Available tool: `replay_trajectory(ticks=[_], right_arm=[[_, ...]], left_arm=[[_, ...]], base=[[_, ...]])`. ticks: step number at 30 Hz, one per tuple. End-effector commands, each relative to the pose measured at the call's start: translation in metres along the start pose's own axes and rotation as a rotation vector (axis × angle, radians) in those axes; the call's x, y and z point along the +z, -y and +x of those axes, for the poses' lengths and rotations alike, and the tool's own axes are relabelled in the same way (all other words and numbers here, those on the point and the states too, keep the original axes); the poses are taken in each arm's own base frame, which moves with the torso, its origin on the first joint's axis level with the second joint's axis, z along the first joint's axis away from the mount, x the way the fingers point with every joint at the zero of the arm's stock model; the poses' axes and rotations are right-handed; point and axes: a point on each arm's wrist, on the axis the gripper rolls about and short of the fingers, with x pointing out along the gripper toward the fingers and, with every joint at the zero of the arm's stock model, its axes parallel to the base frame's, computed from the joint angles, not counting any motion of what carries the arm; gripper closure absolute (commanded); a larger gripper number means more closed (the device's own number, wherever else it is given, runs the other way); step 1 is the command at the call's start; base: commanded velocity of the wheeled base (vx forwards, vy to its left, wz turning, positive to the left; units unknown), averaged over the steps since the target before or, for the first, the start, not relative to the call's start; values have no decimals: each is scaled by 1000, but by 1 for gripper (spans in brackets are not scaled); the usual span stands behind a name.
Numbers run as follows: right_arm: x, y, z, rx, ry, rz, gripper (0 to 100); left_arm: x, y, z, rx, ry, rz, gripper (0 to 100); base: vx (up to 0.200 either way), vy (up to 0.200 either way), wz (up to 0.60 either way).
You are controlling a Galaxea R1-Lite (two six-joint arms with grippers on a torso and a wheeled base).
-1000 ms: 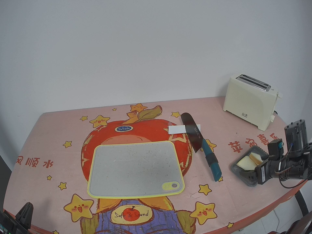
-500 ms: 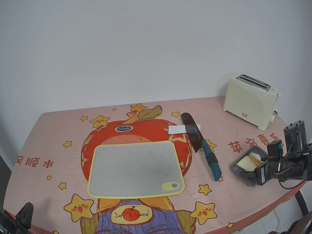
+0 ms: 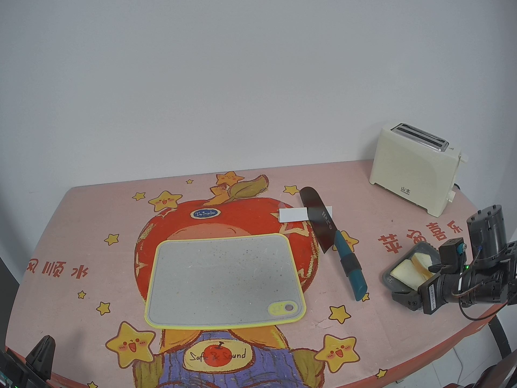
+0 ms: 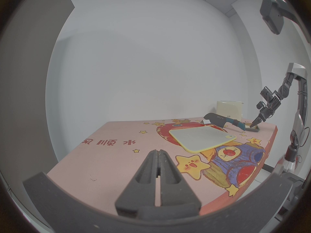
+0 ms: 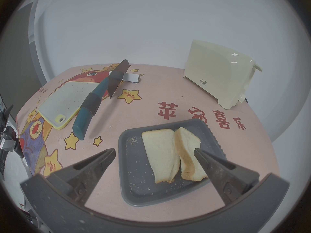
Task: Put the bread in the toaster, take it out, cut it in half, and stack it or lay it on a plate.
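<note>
Pale wall [image 3: 215, 71] is seen behind a table [image 3: 81, 233] draped in a pink, cartoon-printed cloth.

From the head view, a cutting board [image 3: 225, 280] is laid flat at the middle of the table. A knife [image 3: 336, 243] lies just to its right, with the blade resting on a small white card [image 3: 295, 214]. A toaster [image 3: 416, 168] is set at the far right corner. A grey plate [image 3: 389, 280] is placed close to the table's right front edge, and the bread [image 3: 405, 270] lies on it. The right arm is brought in from beyond that edge, held low and slanting down. The right pincer [image 3: 413, 282] is spread wide over the plate and nothing is gripped. Bare cloth is left between plate and toaster. The left pincer [image 3: 40, 357] is kept just above the table's near left corner.

From the left wrist view, the left pincer's fingers [image 4: 168, 175] are pressed together with nothing between them, and are pointed across the table from outside its edge. Open cloth is seen ahead of it up to the board.

From the right wrist view, the bread is shown as two slices, side by side and overlapping on the plate's far half. One finger [image 5: 97, 165] is held outside the plate's rim — the other is over the slice nearer the toaster. Crumbs are scattered on the plate.
</note>
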Motion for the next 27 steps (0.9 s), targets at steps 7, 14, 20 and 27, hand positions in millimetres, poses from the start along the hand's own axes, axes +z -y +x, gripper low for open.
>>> replay_trajectory(ticks=[7,14,20,27], right_arm=[[10,0,-13,10,77,46,0],[9,1,-10,1,66,56,0],[10,1,-13,-2,78,67,0],[6,1,-11,-3,62,107,0]], left_arm=[[0,0,0,0,-1,0,100],[0,0,0,0,-1,1,100],[0,0,0,0,1,0,100],[0,0,0,1,1,0,100]], base=[[0,0,0],[0,0,0],[0,0,0],[0,0,0]])
